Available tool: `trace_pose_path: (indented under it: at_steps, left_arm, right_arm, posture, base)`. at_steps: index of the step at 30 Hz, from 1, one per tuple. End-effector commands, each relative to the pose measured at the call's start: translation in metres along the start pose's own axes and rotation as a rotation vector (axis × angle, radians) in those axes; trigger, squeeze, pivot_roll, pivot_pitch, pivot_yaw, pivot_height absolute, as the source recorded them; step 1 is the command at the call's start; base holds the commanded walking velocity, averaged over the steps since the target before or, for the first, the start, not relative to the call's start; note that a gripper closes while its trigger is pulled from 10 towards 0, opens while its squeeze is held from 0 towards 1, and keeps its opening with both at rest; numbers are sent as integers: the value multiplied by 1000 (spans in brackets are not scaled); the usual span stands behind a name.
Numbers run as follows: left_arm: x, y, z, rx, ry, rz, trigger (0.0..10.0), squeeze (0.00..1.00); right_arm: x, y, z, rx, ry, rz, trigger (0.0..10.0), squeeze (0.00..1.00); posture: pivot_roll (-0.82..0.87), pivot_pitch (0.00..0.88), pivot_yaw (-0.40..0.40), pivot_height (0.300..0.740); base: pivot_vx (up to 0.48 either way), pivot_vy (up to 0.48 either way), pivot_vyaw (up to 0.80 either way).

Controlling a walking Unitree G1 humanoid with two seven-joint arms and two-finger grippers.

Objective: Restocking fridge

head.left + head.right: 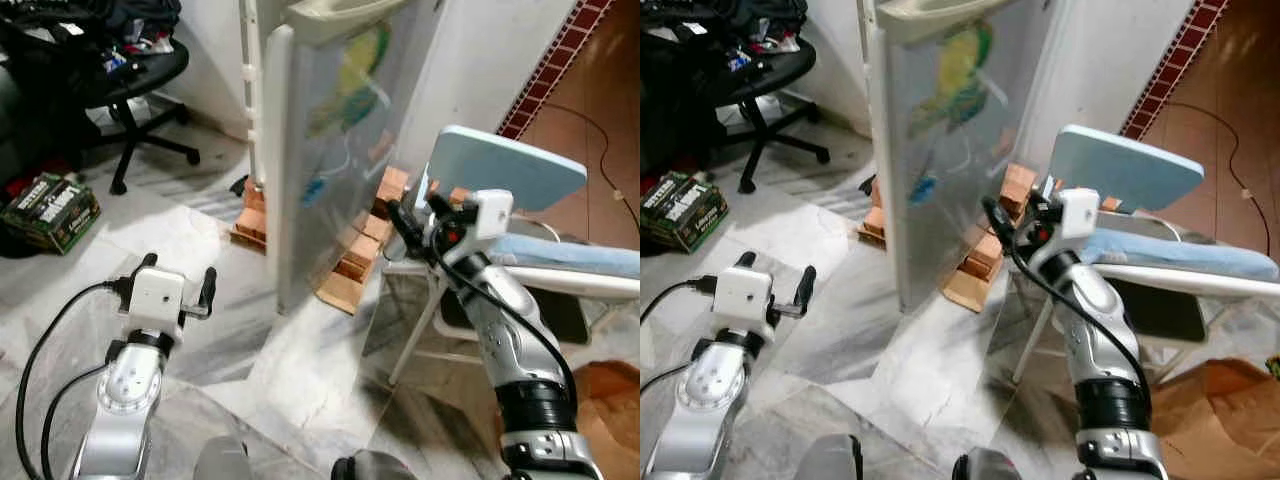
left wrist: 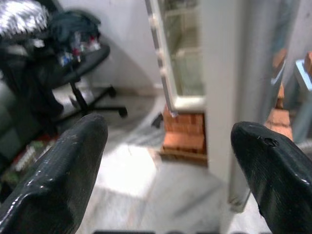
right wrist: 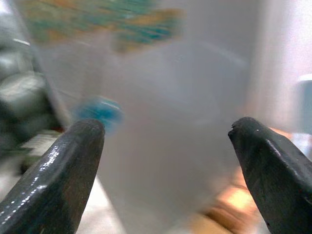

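I have the fridge door (image 1: 330, 150) standing ajar ahead of me, a pale panel with green, yellow and blue stickers on its face, and the fridge itself sits raised on red bricks (image 1: 255, 215) on the marble floor (image 1: 290, 370). My right tool (image 1: 412, 214) is lifted near the door's outer face, fingers spread wide and holding nothing; through its wrist camera the stickered panel looks blurred between the two black fingers (image 3: 63, 170). My left tool (image 1: 177, 278) is lower, over the floor and well apart from the door, also wide and empty; its wrist camera looks along the fingers (image 2: 58, 170) at the door's edge, the shelves inside and the bricks beneath. Just beside my right arm stands a folding chair with a light blue seat (image 1: 505, 165). Away on my left are a black office chair (image 1: 120, 80) piled with clothes and a green box (image 1: 50, 210) on the floor.
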State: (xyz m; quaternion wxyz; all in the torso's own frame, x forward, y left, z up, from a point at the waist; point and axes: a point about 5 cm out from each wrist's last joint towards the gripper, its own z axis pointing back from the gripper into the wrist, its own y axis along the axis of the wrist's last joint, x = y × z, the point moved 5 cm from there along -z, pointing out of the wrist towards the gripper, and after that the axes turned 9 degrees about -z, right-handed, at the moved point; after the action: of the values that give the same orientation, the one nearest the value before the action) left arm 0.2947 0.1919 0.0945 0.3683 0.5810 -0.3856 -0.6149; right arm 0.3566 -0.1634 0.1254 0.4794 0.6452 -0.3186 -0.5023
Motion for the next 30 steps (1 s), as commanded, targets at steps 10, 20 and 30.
trace_pose_path:
  at_steps: [10, 20, 30]
  left_arm:
    - [-1, -11, -4, -49, -4, 21, 10000, 0]
    - [2, -2, -15, -21, -14, 28, 10000, 0]
    - [9, -5, -13, -17, -7, 76, 10000, 0]
  right_arm:
    - [20, -13, 33, 67, -281, 133, 10000, 0]
    - [28, 1, 28, 129, -379, 169, 10000, 0]
    - [32, 5, 33, 160, -404, 163, 10000, 0]
  posture:
    - [43, 99, -57, 740]
    - [41, 72, -69, 740]
    - [31, 37, -80, 740]
  base:
    - [0, 0, 0]
    - [0, 480, 0]
    - [0, 480, 0]
